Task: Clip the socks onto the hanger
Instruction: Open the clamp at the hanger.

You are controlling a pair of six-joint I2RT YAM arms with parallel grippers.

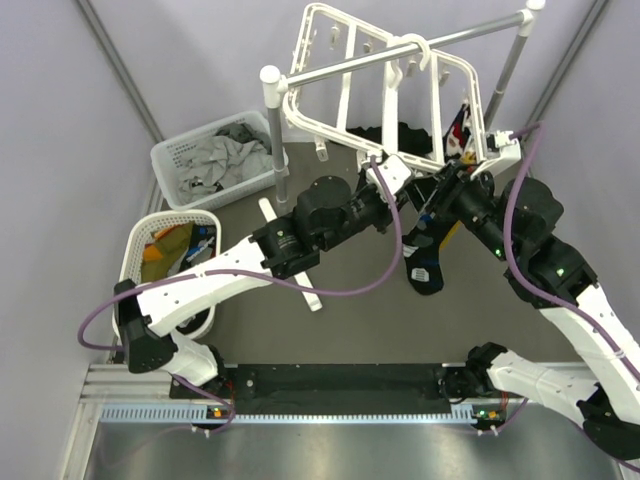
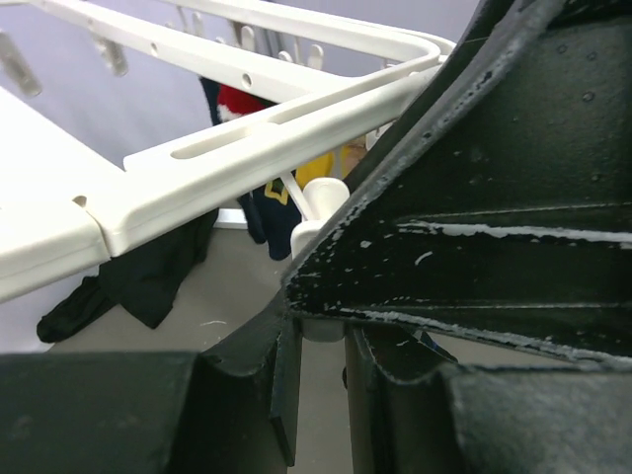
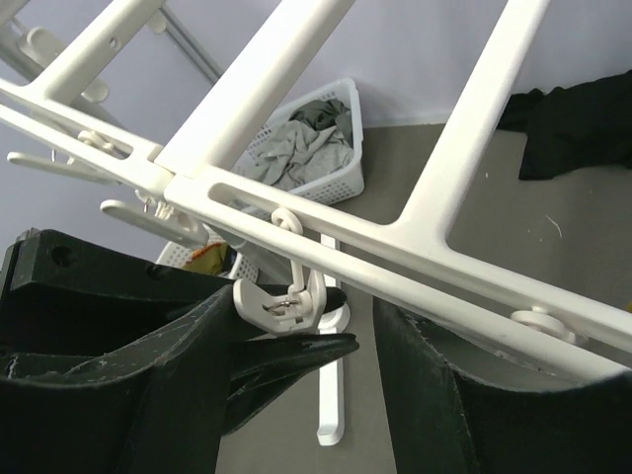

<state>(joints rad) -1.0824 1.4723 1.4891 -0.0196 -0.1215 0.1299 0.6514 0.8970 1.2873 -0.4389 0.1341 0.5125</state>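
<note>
White hanger (image 2: 267, 148) bar slanting across, end effector (image 2: 321, 341) pinching a dangling clip (image 2: 318, 212), socks (image 2: 269, 212) behind

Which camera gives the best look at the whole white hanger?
The top external view: the hanger shows nearly whole there, frame, cross bars and top hook over the grey pole. The left wrist view shows only a few bars close up, the right wrist view some bars and several clips.

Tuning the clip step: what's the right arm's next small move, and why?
Probably close the right gripper on the clip: its fingers stand apart, and the clip sits right between them.
</note>
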